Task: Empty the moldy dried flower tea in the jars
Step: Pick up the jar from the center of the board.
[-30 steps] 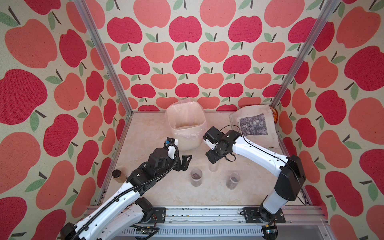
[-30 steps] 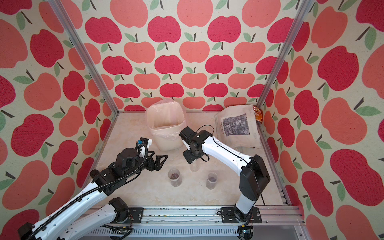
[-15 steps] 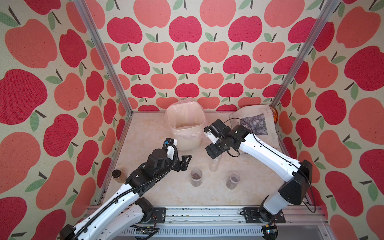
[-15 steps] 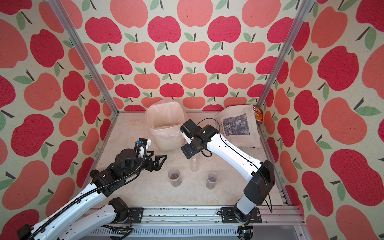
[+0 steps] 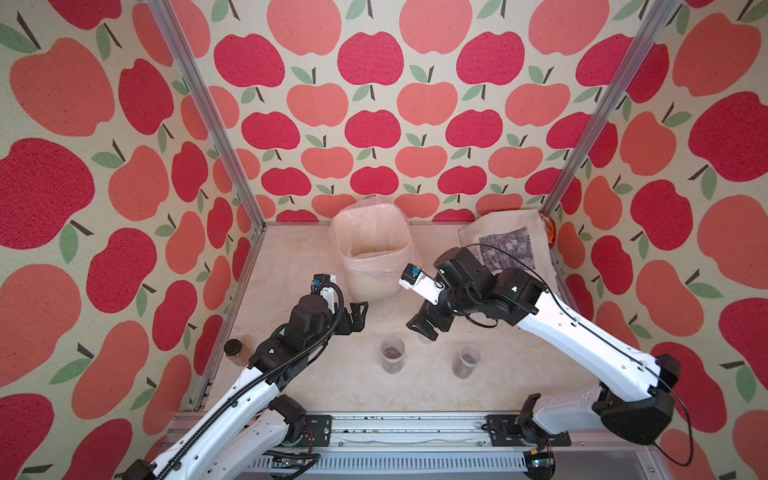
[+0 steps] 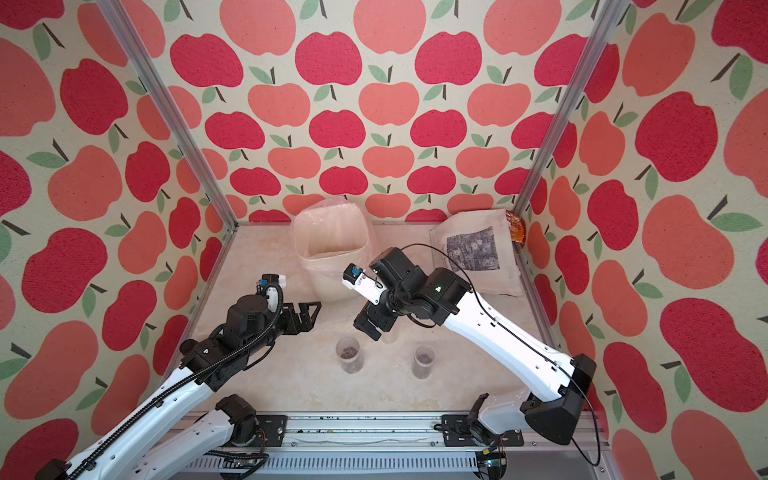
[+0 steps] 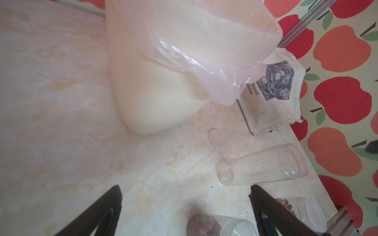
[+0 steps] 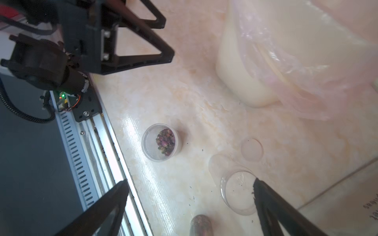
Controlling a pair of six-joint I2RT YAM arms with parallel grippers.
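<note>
Both top views show the left claw [image 5: 355, 316] at centre-left of the frame, just below the cream bin [image 5: 374, 286]. Its jaws are spread wide and hold nothing. The right claw [image 5: 423, 328] points down at mid-frame over the empty jar [image 5: 425, 340], which is faint and half hidden. Lower in the frame, two jars stand upright and well apart on the tabletop [image 5: 299, 266], each holding a dark clump of dried flower tea [image 5: 392, 352]. These are the first tea jar [image 5: 392, 357] and, to its right, the second tea jar [image 5: 467, 362]. A printed pouch [image 5: 505, 245] lies at upper right, and a brown bottle [image 5: 235, 352] stands at the tabletop's left edge.

In the left wrist view, the left claw's fingers [image 7: 102, 208] are far apart over bare tabletop with nothing gripped. Past them stands the cream bin [image 7: 155, 102] with its plastic liner [image 7: 204, 67]. A loose lid [image 7: 216, 138] lies flat between the bin and the empty jar [image 7: 263, 165]. The first tea jar [image 7: 216, 224] and second tea jar [image 7: 306, 212] sit closest to the camera.

In the right wrist view, the right claw's fingers [image 8: 102, 210] are wide open and grip nothing. One fingertip overlaps the rim of the empty jar [image 8: 238, 190]; I cannot tell whether it touches. The loose lid [image 8: 252, 150] lies just beside that jar. The first tea jar [image 8: 161, 142] stands apart from it, with tea [image 8: 166, 142] inside.
</note>
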